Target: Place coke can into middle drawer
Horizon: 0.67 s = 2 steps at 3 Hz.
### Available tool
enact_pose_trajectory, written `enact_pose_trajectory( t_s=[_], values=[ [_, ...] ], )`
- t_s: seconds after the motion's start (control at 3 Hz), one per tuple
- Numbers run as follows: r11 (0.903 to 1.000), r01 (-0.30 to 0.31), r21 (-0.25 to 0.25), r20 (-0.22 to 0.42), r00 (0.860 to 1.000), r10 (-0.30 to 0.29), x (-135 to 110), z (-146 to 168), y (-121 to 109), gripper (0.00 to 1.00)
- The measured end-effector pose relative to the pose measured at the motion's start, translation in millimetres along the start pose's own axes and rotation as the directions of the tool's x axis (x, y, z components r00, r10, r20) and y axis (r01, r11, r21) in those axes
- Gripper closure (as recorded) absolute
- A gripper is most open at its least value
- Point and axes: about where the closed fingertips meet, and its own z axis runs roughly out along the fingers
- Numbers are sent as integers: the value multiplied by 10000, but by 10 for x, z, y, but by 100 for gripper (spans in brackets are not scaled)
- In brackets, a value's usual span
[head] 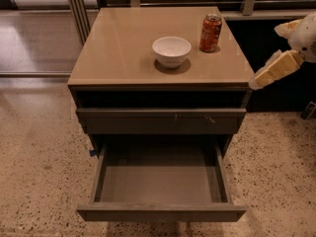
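**A:** Tool [282, 63] is at the far right edge of view, pale yellowish. It hangs off the cabinet's right side at abt tabletop height, touching nothing.

**B:** Released or clenched?

**A:** Can't tell from this angle.

**B:** And the coke can?

**A:** Coke can [211, 32] stands upright on the tabletop [118, 48], back-right area. It's left of the tool and well apart from it.

**B:** Anything beside it?

**A:** White bowl [171, 51], just left of the can and a bit nearer the front. They're close but not touching.

**B:** Below the top?

**A:** Dark open slot under the tabletop, then a shut grey drawer front [160, 121] w/ small marks near its upper edge.

**B:** Middle drawer?

**A:** Middle drawer [158, 181] is pulled right out toward the camera. Flat grey floor, low side walls, plain front. The can's up top, not in it.

**B:** Surroundings?

**A:** Speckled terrazzo floor [39, 157] on both sides of the cabinet.
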Motion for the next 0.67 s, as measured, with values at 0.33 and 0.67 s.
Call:
enact_pose_trajectory(
  t_s=[0.33,0.67],
  values=[
    [9981,-499,-356,492,9975,517,3,450,-398,0],
    [9993,-342,-152,740,9966,353,-108,411,-558,0]
  ],
)
